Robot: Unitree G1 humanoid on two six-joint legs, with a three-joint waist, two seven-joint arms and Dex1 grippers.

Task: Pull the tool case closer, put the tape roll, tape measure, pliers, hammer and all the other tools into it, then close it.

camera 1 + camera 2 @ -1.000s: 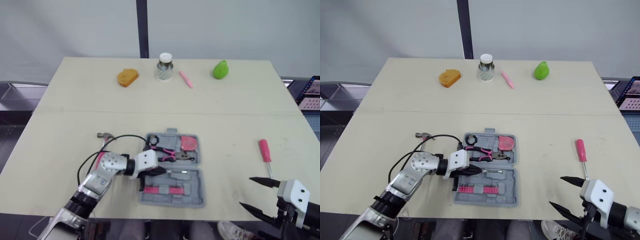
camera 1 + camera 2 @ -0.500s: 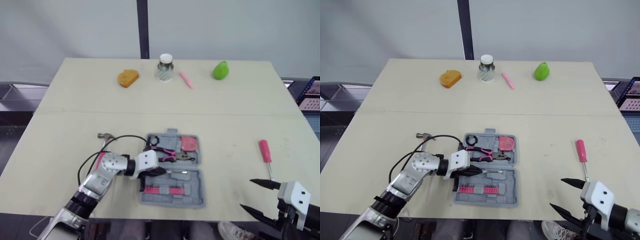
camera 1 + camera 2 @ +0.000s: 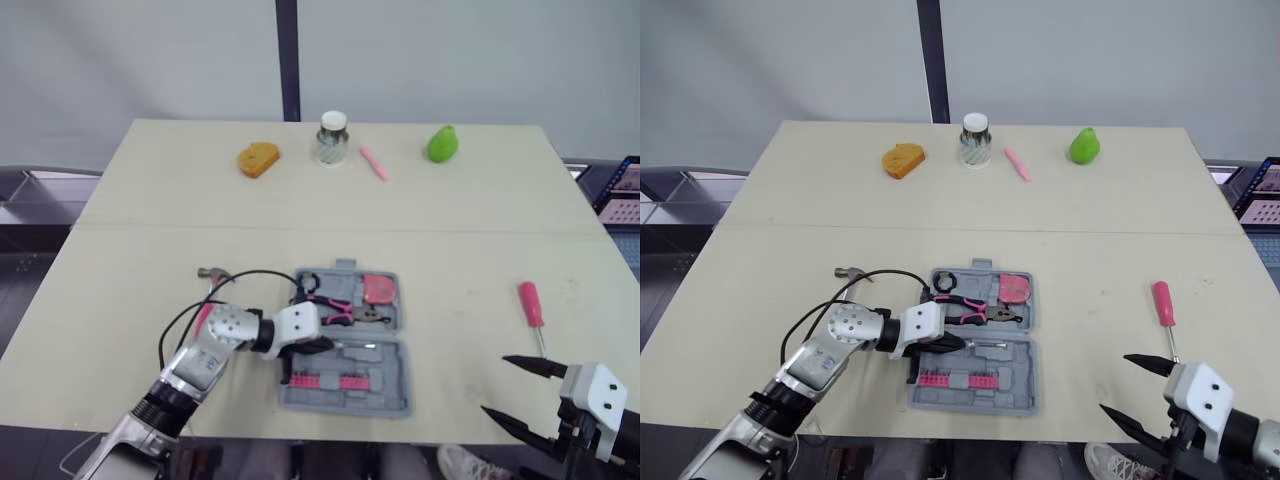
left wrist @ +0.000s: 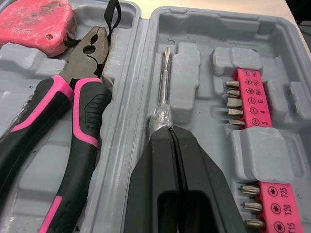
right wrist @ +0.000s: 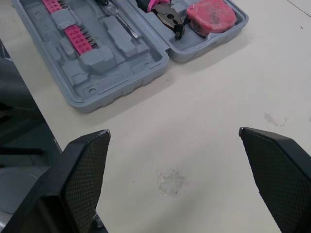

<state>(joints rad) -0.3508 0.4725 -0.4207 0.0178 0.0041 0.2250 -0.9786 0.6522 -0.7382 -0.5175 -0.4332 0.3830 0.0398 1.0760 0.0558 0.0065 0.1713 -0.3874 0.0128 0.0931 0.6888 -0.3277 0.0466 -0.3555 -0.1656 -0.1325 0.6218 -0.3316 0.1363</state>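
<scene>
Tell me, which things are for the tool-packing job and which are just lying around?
For the job: tool case, pliers, tape measure, tape roll, hammer, pink screwdriver, small screwdriver in the left pincer.

Just lying about: green pear, jar, pink stick, orange bread-like toy.

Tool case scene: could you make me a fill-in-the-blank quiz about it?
The tool case lies ___ on the table. The left gripper is shut on a small ___ inside it. Beside the pliers sits the red ___. The pink-handled screwdriver lies ___ the case.
Missing: open; screwdriver; tape measure; outside.
</scene>
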